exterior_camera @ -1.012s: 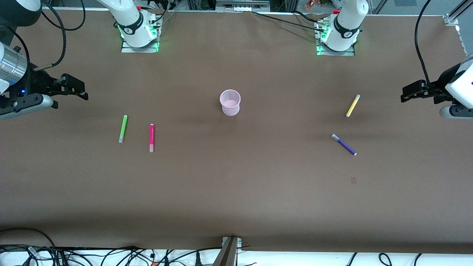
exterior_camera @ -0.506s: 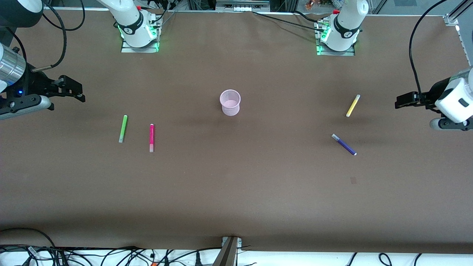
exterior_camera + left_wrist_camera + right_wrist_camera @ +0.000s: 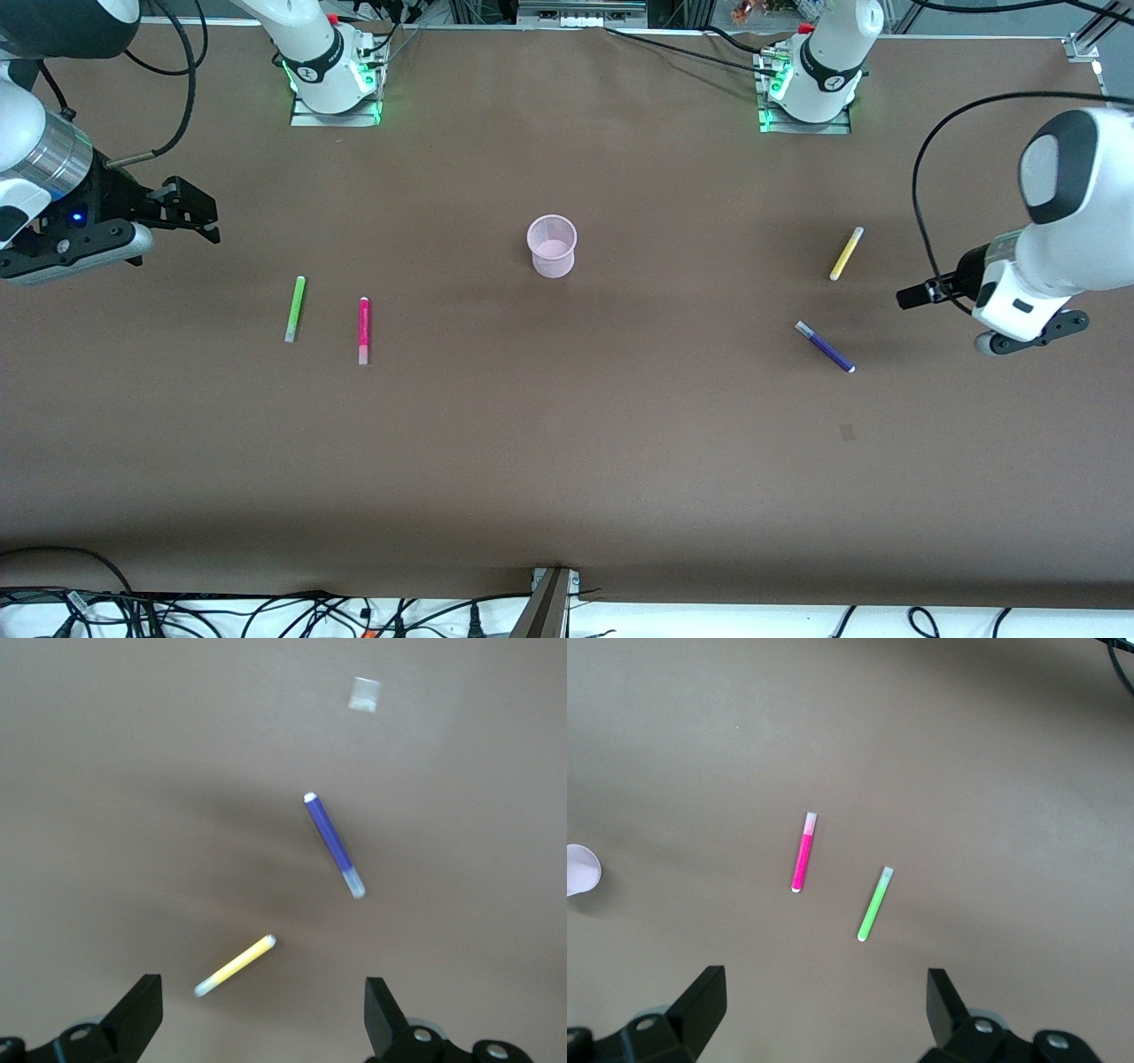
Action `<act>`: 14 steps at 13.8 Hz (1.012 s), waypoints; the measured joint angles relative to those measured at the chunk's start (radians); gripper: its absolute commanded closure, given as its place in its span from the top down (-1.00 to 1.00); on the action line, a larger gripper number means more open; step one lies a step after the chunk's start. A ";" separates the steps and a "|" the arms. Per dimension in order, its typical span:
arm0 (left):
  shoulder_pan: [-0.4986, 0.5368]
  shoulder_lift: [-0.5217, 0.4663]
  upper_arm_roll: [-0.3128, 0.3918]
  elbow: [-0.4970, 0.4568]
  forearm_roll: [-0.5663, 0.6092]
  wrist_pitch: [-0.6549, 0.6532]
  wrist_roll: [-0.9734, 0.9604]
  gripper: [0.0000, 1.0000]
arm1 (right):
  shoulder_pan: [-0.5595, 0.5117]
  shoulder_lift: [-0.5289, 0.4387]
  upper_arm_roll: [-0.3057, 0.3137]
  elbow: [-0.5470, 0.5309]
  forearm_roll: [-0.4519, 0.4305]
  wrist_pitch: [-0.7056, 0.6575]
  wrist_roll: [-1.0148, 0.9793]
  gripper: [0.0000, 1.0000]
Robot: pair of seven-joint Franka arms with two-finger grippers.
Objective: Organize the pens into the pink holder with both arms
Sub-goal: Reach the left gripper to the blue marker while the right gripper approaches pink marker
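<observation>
The pink holder (image 3: 552,246) stands upright mid-table; its edge also shows in the right wrist view (image 3: 580,870). The green pen (image 3: 294,308) and magenta pen (image 3: 363,330) lie side by side toward the right arm's end, and both show in the right wrist view, green (image 3: 874,903) and magenta (image 3: 802,863). The yellow pen (image 3: 845,253) and purple pen (image 3: 825,346) lie toward the left arm's end, and show in the left wrist view, yellow (image 3: 235,966) and purple (image 3: 334,844). My right gripper (image 3: 199,215) (image 3: 824,1010) is open and empty over bare table beside the green pen. My left gripper (image 3: 912,297) (image 3: 261,1019) is open and empty over the table beside the yellow and purple pens.
The table (image 3: 567,461) has a brown cover. A small pale patch (image 3: 847,432) lies on it nearer the front camera than the purple pen. The arm bases (image 3: 335,84) (image 3: 808,89) stand along the far edge. Cables (image 3: 266,616) run along the front edge.
My left arm has swung toward the front camera and inward, bringing its gripper close to the purple and yellow pens. My right gripper has shifted slightly. No pen or the holder has moved.
</observation>
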 measured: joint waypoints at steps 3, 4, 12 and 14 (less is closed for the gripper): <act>0.000 0.014 -0.002 -0.119 0.000 0.186 -0.222 1.00 | 0.000 0.000 -0.001 0.000 0.000 0.000 0.000 1.00; 0.000 0.027 -0.005 -0.147 0.000 0.247 -0.281 1.00 | 0.000 0.000 -0.001 0.000 0.000 0.000 0.000 1.00; -0.025 0.220 -0.016 -0.239 -0.001 0.667 -0.482 1.00 | 0.000 0.054 -0.004 -0.001 -0.004 0.004 0.000 1.00; -0.031 0.267 -0.016 -0.238 -0.001 0.725 -0.485 0.98 | 0.000 0.094 -0.004 -0.002 -0.004 0.006 -0.001 1.00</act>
